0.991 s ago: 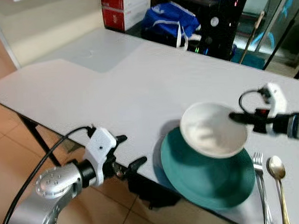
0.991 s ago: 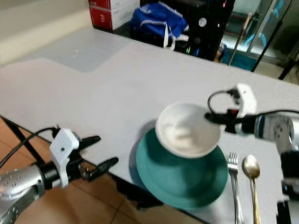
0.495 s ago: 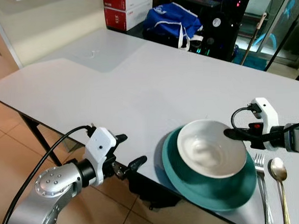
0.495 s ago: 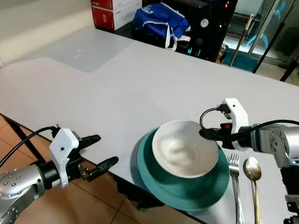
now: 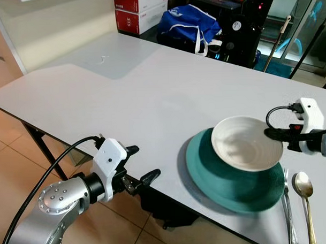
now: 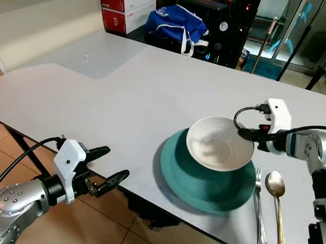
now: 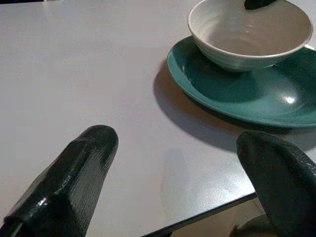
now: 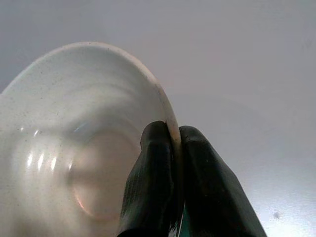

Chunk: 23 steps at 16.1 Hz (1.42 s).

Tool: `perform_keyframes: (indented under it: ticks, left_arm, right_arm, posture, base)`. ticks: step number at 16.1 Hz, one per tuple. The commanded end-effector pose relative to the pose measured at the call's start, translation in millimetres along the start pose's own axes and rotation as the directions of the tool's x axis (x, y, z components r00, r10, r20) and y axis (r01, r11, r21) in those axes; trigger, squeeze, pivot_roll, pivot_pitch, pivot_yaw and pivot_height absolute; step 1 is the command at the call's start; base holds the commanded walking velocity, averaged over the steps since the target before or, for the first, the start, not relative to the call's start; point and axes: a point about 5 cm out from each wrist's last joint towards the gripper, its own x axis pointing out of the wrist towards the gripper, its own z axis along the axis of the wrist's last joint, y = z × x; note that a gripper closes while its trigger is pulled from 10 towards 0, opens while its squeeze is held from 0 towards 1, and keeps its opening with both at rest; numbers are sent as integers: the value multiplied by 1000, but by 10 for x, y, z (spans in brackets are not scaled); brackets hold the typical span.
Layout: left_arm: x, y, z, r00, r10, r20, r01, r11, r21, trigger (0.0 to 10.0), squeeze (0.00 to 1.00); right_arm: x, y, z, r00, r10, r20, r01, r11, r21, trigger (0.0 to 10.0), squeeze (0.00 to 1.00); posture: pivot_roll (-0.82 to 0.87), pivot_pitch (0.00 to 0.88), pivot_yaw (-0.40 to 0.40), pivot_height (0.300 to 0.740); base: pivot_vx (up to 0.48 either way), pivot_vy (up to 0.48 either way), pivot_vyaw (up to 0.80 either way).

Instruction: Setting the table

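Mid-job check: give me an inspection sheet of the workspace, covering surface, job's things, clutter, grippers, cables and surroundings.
Surface: pale grey table, bare apart from the place setting.
Job's things: white bowl on the teal plate, toward its far right side; fork and spoon lie right of the plate.
Clutter: nothing seen.
Grippers: right gripper pinches the bowl's rim; left gripper open, off the table's near edge.
Cables: black cable along the left arm; a loop at the right wrist.
Surroundings: blue bag, red and white boxes, tiled floor.

2 silver arms w/ white wrist housings, black cables, long black fingers (image 7: 74,182).
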Motion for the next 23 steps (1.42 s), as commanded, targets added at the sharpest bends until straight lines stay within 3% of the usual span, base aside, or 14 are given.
perform_keyframes:
  ticks: [1, 4, 7, 9, 10, 11, 12, 13, 14, 18, 20, 21, 23]
  left_arm:
    - [13, -2, 28, 1000, -15, 5, 15, 1000, 13, 10000, 0]
    - [21, -13, 37, 1000, -24, 11, 24, 1000, 10, 10000, 0]
    - [31, -26, 49, 999, -35, 15, 35, 999, 6, 10000, 0]
    - [34, -29, 55, 999, -38, 15, 38, 999, 6, 10000, 0]
    - [36, -30, 58, 999, -40, 16, 40, 999, 7, 10000, 0]
    - [38, -30, 59, 999, -40, 16, 40, 999, 8, 10000, 0]
    - [40, -30, 62, 999, -39, 17, 39, 999, 8, 10000, 0]
    - [41, -30, 64, 999, -38, 17, 38, 999, 8, 10000, 0]
    - [41, -33, 64, 999, -38, 16, 38, 999, 7, 10000, 0]
    - [39, -32, 67, 999, -37, 15, 37, 999, 7, 10000, 0]
    - [39, -23, 76, 999, -27, 20, 27, 999, 17, 10000, 0]
    - [32, 14, 102, 999, 23, 35, -25, 998, 56, 10000, 0]
    - [39, 68, 145, 995, 70, 72, -75, 995, 61, 10000, 0]
  right_arm:
    - [-14, 14, 45, 1000, 6, 13, -6, 1000, -8, 0, 0]
    - [14, 206, -67, 986, 163, -42, -164, 986, -28, 0, 0]
    - [37, 237, -254, 974, 170, -148, -181, 982, -60, 0, 0]
    - [39, 217, -270, 977, 146, -155, -159, 985, -73, 0, 0]
    - [47, 203, -264, 981, 124, -149, -141, 984, -108, 2824, 0]
    - [62, 206, -281, 980, 120, -157, -140, 982, -124, 10000, 0]
    - [74, 212, -288, 980, 124, -157, -144, 982, -125, 10000, 176]
    - [88, 200, -278, 984, 109, -143, -128, 983, -131, 10000, 961]
    - [85, 178, -265, 987, 85, -138, -104, 985, -138, 10000, 1000]
    - [19, 192, -239, 984, 84, -155, -110, 979, -172, 10000, 1000]
    - [-47, 125, -158, 992, 40, -121, -64, 977, -201, 10000, 1000]
    - [-207, 141, 25, 995, 94, -25, -97, 974, -203, 10000, 0]
    - [-356, 205, 164, 984, 167, 63, -151, 966, -212, 10000, 0]
  posture:
    - [-10, 0, -67, 740]
    - [-9, 0, -66, 740]
    - [-10, 0, -64, 740]
    - [-11, 0, -62, 740]
    - [-11, 0, -62, 740]
    - [-12, 0, -62, 740]
    - [-11, 0, -63, 740]
    - [-10, 0, -63, 740]
    - [-9, 0, -62, 740]
    - [-14, 0, -59, 740]
    - [-11, 0, -60, 740]
    - [-7, 0, -66, 740]
    - [-4, 0, -68, 740]
  base:
    - [0, 0, 0]
    - [0, 0, 0]
    - [0, 0, 0]
    - [0, 0, 0]
    - [0, 0, 0]
    - [0, 0, 0]
    - [0, 0, 0]
    - [0, 0, 0]
    - [0, 0, 0]
    - [0, 0, 0]
    - [0, 0, 0]
    - [0, 0, 0]
    - [0, 0, 0]
